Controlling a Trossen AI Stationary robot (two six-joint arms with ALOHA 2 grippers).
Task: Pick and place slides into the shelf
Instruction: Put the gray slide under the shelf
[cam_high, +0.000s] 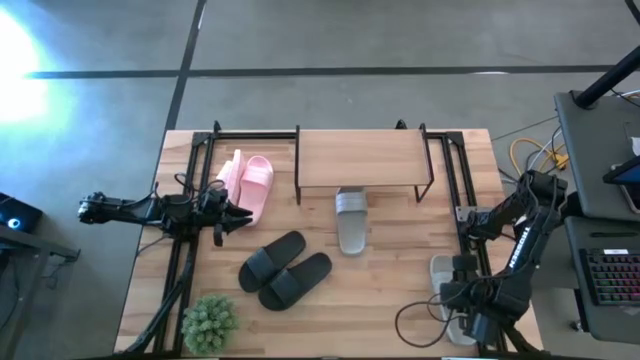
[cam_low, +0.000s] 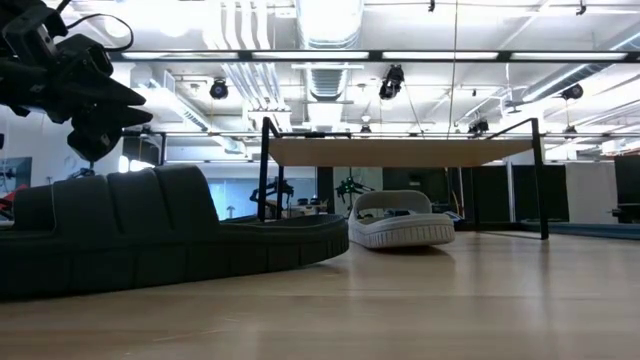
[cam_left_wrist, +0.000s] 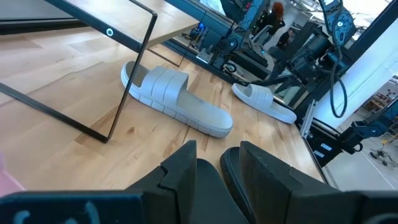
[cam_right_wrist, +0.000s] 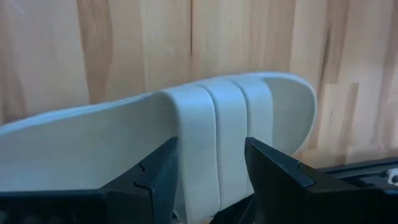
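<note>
The shelf (cam_high: 360, 158) stands at the table's far middle. A pink pair (cam_high: 248, 185) lies to its left. One light grey slide (cam_high: 352, 222) has its end under the shelf, sole on the table (cam_left_wrist: 177, 99). A black pair (cam_high: 285, 270) lies nearer (cam_low: 150, 235). My left gripper (cam_high: 240, 212) hovers open beside the pink pair, above the table (cam_left_wrist: 214, 155). The second grey slide (cam_high: 443, 280) lies near the right edge. My right gripper (cam_right_wrist: 211, 165) is open over this slide's strap (cam_right_wrist: 214, 124), one finger on each side. My right gripper comes at the grey slide's strap (cam_right_wrist: 214, 130) from above, with its fingers astride the ribbed band. Whether the fingers (cam_right_wrist: 161, 174) touch the slide, I cannot tell. The slide lies flat on the table.
A small green plant (cam_high: 210, 325) stands at the near left corner. Black rails (cam_high: 185, 230) run along the table's left and right sides. Cables and a keyboard (cam_high: 612, 285) lie beyond the right edge. Bare wood shows between the black pair and the right grey slide.
</note>
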